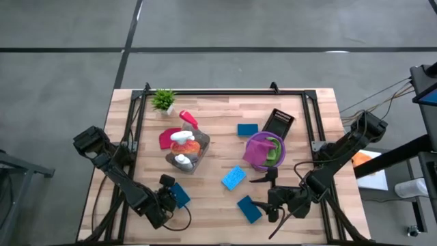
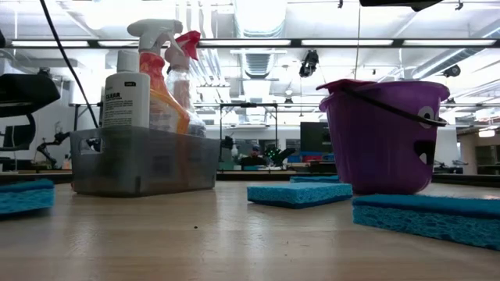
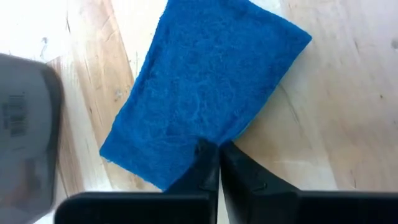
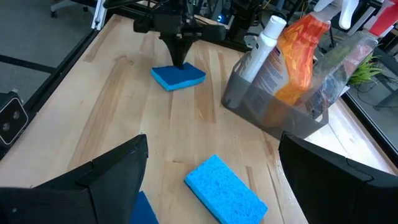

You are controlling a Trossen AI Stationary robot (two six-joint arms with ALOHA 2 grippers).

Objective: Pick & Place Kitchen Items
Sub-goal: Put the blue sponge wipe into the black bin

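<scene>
- The table (image 1: 225, 109) carries the task's things spread out: a grey bin (image 1: 186, 154) with the orange spray bottle (image 1: 188, 145) and two smaller bottles in it stands well ahead of the left hand (image 1: 168, 193), and a purple bucket (image 1: 265, 150) with cloths stands just ahead of the right hand (image 1: 274, 200).
- The left hand has its fingers pressed together on the near edge of a dark blue sponge (image 3: 205, 87), which lies flat on the table directly ahead of it. The pinch catches only the rim; my judgement is that a lift could let the soft sponge fold, swing or slip out.
- The right hand stands wide and holds nothing. A lighter blue sponge (image 4: 225, 188) lies just ahead of it, between the fingers, and another dark one (image 1: 249, 208) just beside it. If both arms head for the bin together, they could crowd each other.
- The left wrist view alone shows how thin the bite on the sponge is; the high view hides it under the arm.
- The right wrist view shows the left hand standing nose-down over its sponge, seen from across the table.
- The low view shows the heights of the bin and the bucket, but neither hand's fingers.
</scene>
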